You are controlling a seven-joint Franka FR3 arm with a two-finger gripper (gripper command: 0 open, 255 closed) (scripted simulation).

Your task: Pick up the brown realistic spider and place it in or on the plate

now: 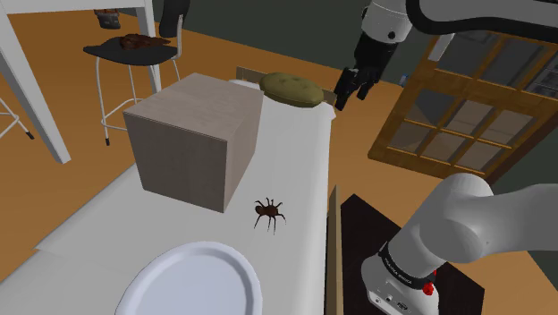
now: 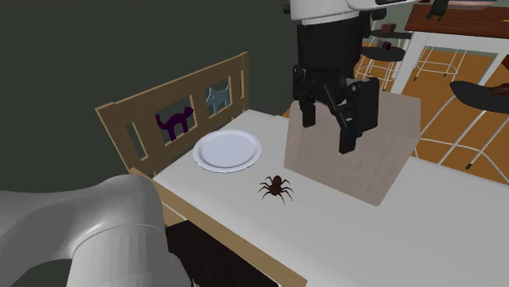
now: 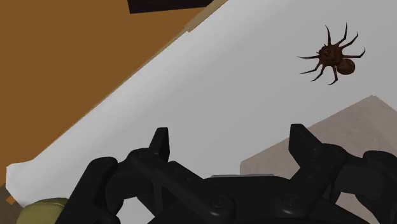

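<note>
A brown spider (image 1: 268, 213) lies on the white bed-like surface (image 1: 295, 161), just in front of a large box; it also appears as the spider (image 2: 277, 187) and the spider (image 3: 333, 55). A white plate (image 1: 192, 282) rests at the near end of the surface, a short way from the spider, and near the headboard as the plate (image 2: 227, 150). My black gripper (image 1: 353, 88) hangs high above the far end, well away from both. Its fingers stand apart with nothing between them: gripper (image 2: 328, 130), gripper (image 3: 231, 145).
A big grey-brown box (image 1: 192, 139) stands beside the spider, box (image 2: 359, 163). An olive cushion (image 1: 292, 89) lies at the far end. A wooden headboard with cat cut-outs (image 2: 175, 122) borders the plate's end. A stool (image 1: 134, 49) and a wooden window frame (image 1: 456, 116) stand on the floor.
</note>
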